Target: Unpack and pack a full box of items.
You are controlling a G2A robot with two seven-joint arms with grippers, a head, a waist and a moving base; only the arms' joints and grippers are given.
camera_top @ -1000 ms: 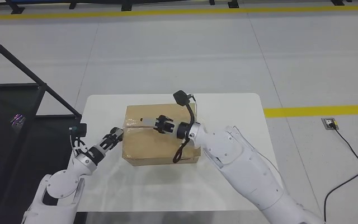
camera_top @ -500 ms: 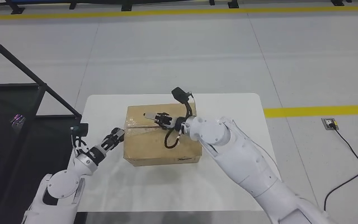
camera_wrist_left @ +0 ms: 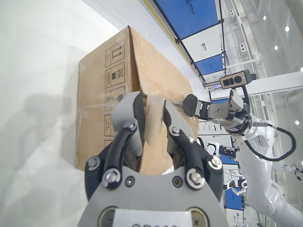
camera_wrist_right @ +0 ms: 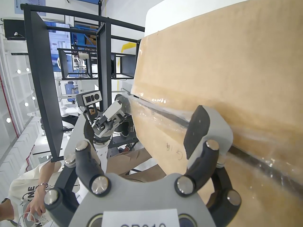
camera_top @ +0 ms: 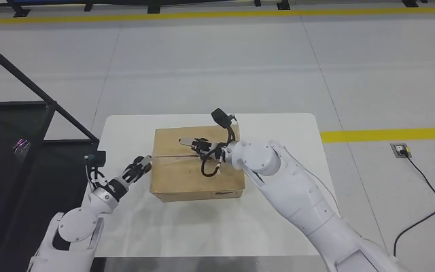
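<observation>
taped box (camera_top: 197,178), right gripper (camera_top: 187,142) — over its top

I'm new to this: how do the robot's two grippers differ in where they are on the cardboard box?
The left gripper sits at the cardboard box's end edge, fingers either side of the tape there; the right gripper is over the box's top, a pad over the taped seam. The left points in from beside the box; the right lies across its top. Both are open and hold nothing.
</observation>
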